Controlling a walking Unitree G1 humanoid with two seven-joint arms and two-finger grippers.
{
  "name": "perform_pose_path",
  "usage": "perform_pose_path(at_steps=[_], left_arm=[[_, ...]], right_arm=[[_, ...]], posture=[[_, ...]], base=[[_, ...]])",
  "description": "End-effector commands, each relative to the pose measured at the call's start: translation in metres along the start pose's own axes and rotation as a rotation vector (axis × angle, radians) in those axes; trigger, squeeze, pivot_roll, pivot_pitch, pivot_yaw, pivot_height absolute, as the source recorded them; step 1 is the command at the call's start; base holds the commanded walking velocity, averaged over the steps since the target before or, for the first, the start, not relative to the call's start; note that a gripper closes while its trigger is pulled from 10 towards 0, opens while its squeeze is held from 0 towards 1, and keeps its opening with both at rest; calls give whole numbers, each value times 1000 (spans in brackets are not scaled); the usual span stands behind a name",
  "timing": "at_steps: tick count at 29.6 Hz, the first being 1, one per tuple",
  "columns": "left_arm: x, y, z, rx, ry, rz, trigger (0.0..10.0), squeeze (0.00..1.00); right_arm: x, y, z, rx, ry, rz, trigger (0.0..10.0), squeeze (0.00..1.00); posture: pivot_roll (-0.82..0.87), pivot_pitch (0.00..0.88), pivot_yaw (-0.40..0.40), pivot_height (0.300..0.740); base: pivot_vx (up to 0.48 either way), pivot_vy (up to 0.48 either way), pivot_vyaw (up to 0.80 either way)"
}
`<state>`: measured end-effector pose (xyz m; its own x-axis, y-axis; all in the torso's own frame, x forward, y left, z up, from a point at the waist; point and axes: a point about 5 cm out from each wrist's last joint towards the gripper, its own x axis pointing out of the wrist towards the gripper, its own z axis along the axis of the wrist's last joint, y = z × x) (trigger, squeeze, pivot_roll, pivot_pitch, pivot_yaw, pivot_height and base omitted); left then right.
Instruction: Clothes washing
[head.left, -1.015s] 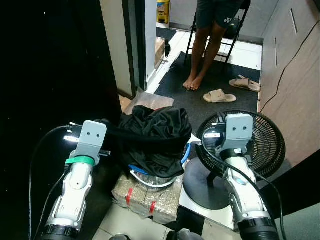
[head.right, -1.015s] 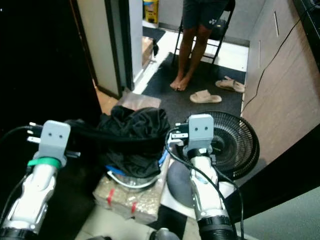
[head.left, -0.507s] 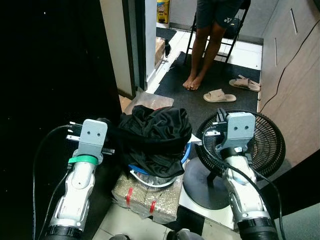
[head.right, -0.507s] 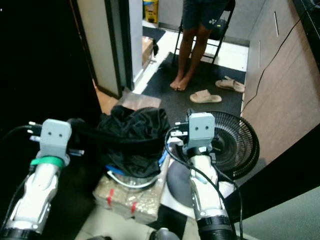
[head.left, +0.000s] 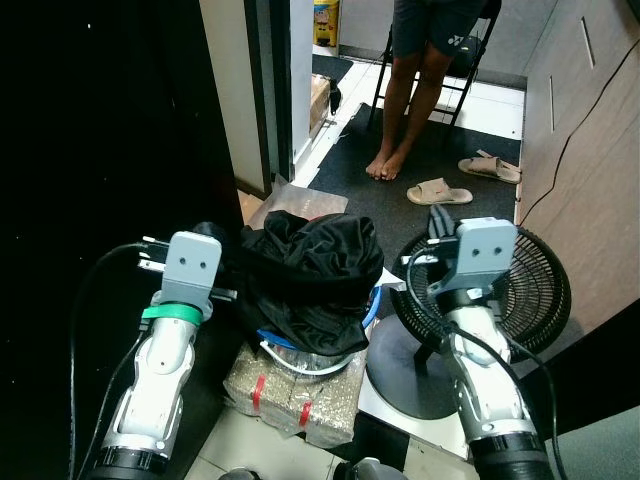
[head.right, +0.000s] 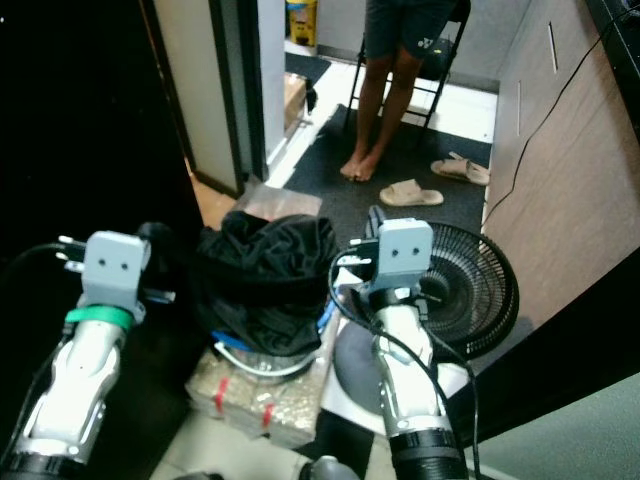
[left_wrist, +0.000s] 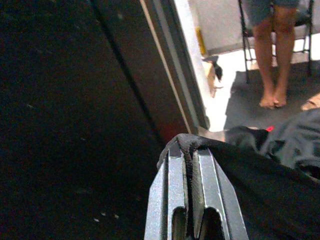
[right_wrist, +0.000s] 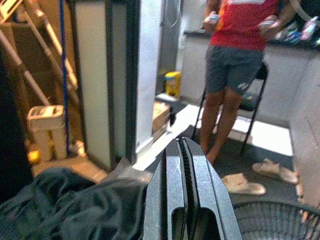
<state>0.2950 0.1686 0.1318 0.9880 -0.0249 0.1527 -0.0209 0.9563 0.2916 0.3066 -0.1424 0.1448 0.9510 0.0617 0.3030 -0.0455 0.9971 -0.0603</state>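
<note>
Standing on dark mat (head.left: 400, 200): barefoot person (head.left: 405, 90).

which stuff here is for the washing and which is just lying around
For the job:
black clothes, heaped on the basin
left gripper, shut on the black clothes
right gripper, shut

Lying about:
floor fan
sandals
folding chair
wrapped block

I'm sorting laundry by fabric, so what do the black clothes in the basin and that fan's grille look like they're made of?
Black clothes: thin, slightly shiny cloth, likely synthetic; it drapes in soft folds with faint highlights. The left gripper pinches a fold. Fan grille: thin dark wire spokes, probably painted metal, possibly plastic.
</note>
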Motion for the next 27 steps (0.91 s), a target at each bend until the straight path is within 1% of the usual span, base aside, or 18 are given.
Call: perform_pose_path(at_steps=[1,2,4,5,6,10,15,27], left_arm=[[-6,-5,-15,-94,102,-20,10000,0],[-6,-5,-15,-94,102,-20,10000,0],[-6,-7,-19,-184,151,-27,10000,0],[-6,-7,-19,-184,151,-27,10000,0],[-5,-7,-18,-201,155,-36,10000,0],[-3,-11,-15,-215,144,-72,10000,0],[-3,-14,-13,-213,137,-86,10000,0],[-3,-12,-10,-210,137,-105,10000,0]], right_arm=[[-7,7,-13,49,75,36,10000,0],[-7,7,-13,49,75,36,10000,0],[-9,12,-15,103,97,56,10000,0],[-9,12,-15,103,97,56,10000,0],[-9,14,-15,127,100,62,10000,0],[-7,17,-11,163,88,70,10000,0],[-5,16,-10,156,82,75,10000,0],[-6,15,-10,140,88,94,10000,0]], posture=[[-41,0,48,740],[-41,0,48,740],[-40,0,49,740],[-40,0,49,740],[-40,0,49,740],[-42,0,50,740],[-45,0,49,740],[-44,0,50,740]], base=[[0,0,0],[0,0,0],[0,0,0],[0,0,0],[0,0,0],[0,0,0],[0,0,0],[0,0,0]])
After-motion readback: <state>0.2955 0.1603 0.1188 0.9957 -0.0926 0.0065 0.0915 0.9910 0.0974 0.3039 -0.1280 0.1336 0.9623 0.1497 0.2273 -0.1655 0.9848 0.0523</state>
